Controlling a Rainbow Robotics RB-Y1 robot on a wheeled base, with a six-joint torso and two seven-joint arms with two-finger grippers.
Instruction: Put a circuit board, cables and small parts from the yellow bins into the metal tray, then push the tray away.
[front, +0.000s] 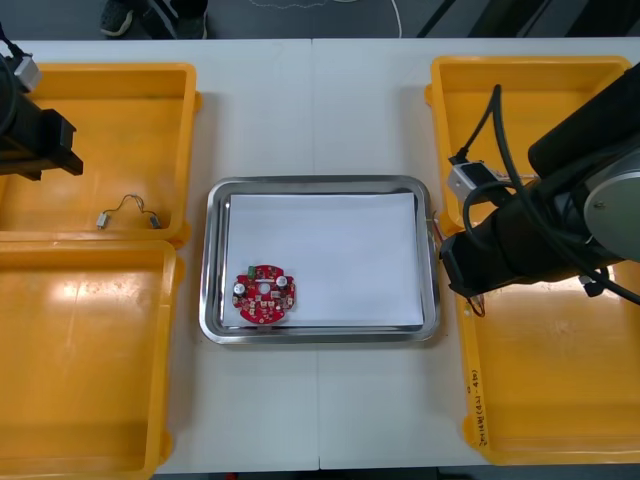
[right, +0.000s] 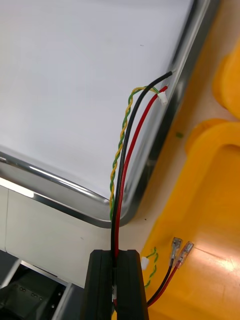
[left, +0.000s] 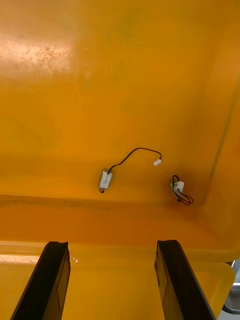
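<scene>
A round red circuit board (front: 264, 293) lies in the near left corner of the metal tray (front: 318, 186), which is white inside. My right gripper (right: 119, 260) is shut on a bundle of cables (right: 128, 145): black, red, and twisted yellow and green. The cables hang past the fingers over the tray's rim (right: 165, 125). In the front view the right arm (front: 520, 245) sits just right of the tray. My left gripper (left: 112, 280) stands open above the far left yellow bin (front: 110, 75), where two small metal parts (left: 105, 180) (left: 178, 189) with thin wires lie.
Four yellow bins flank the tray; the near left bin (front: 80, 360) and near right bin (front: 560, 400) look bare. Bare table (front: 320, 410) lies in front of the tray and beyond it. Shoes show past the table's far edge.
</scene>
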